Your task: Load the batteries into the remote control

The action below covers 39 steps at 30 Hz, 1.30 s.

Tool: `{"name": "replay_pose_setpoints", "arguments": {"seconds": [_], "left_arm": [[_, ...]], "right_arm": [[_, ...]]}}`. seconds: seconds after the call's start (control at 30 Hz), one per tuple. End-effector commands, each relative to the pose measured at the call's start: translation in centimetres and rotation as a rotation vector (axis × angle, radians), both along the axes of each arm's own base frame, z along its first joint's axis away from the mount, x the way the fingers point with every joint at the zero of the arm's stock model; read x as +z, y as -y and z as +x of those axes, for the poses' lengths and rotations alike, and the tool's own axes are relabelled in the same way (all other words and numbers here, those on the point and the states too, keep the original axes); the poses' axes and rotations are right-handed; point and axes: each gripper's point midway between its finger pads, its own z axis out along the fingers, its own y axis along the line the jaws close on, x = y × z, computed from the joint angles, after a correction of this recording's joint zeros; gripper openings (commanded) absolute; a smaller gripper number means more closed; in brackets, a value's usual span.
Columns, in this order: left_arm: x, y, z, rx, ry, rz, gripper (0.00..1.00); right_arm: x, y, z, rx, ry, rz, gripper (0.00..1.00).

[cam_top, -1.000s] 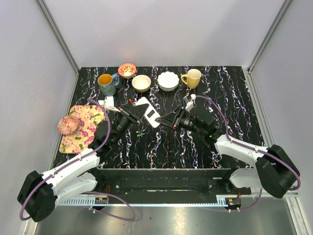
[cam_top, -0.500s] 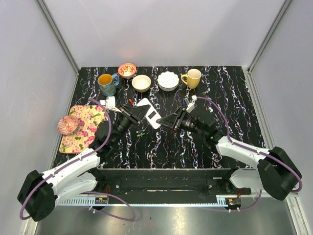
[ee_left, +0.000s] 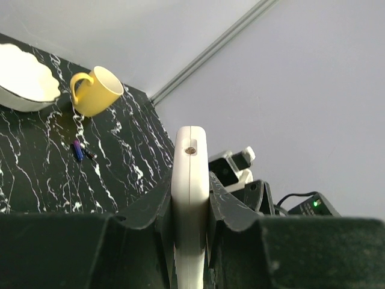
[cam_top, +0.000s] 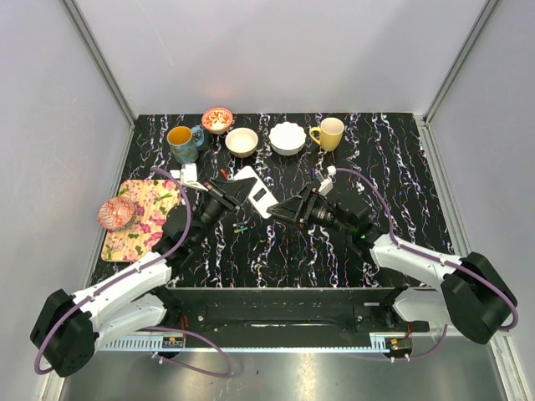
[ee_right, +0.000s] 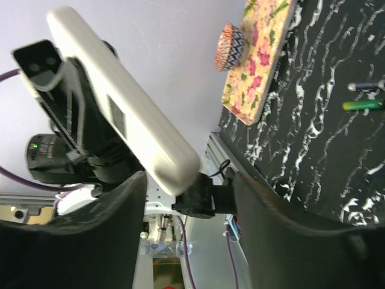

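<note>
The remote control (cam_top: 255, 191) shows its white back and is held tilted above the table by my left gripper (cam_top: 236, 195), which is shut on its edges. In the left wrist view the remote (ee_left: 190, 180) stands edge-on between the fingers (ee_left: 224, 201). My right gripper (cam_top: 281, 210) is open, its jaws on either side of the remote's free end (ee_right: 129, 117) without touching it. A green battery (ee_right: 363, 105) and a bluish battery (ee_right: 363, 86) lie on the table below; they also show in the top view (cam_top: 242, 226). Another small battery (ee_left: 78, 150) lies near the yellow mug.
A yellow mug (cam_top: 329, 133), white bowl (cam_top: 287, 138), cream bowl (cam_top: 242, 142), patterned bowl (cam_top: 217, 119) and blue mug (cam_top: 183, 143) line the back. A floral tray (cam_top: 150, 219) with a pink patterned bowl (cam_top: 116, 213) sits at the left.
My right gripper has edged nearer and slightly right, closing in on the remote's free end. The left gripper and the remote have stayed put.
</note>
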Motion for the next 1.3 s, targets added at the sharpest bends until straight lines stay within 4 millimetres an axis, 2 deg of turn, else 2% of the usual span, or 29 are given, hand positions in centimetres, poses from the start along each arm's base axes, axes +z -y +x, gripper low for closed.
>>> {"name": "replay_pose_setpoints", "arguments": {"seconds": [0.0, 0.17, 0.4, 0.87, 1.03, 1.27], "left_arm": [[4.7, -0.8, 0.4, 0.045, 0.118, -0.077, 0.00], [3.8, -0.6, 0.5, 0.051, 0.111, -0.054, 0.00], [3.7, -0.1, 0.3, 0.062, 0.134, -0.008, 0.00], [3.8, 0.3, -0.2, 0.040, 0.142, -0.002, 0.00], [4.3, 0.5, -0.5, 0.020, 0.136, -0.035, 0.00], [4.8, 0.4, -0.6, 0.018, 0.142, -0.051, 0.00]], "right_arm": [[-0.3, -0.1, -0.6, 0.024, -0.034, -0.011, 0.74], [1.2, -0.4, -0.1, 0.016, -0.031, 0.018, 0.76], [2.2, -0.7, 0.5, 0.003, -0.051, 0.074, 0.70], [1.8, -1.3, 1.5, -0.011, -0.063, 0.066, 0.56], [1.5, -1.5, 1.6, -0.006, -0.061, 0.064, 0.46], [1.1, -1.3, 1.4, -0.007, -0.055, 0.043, 0.40]]}}
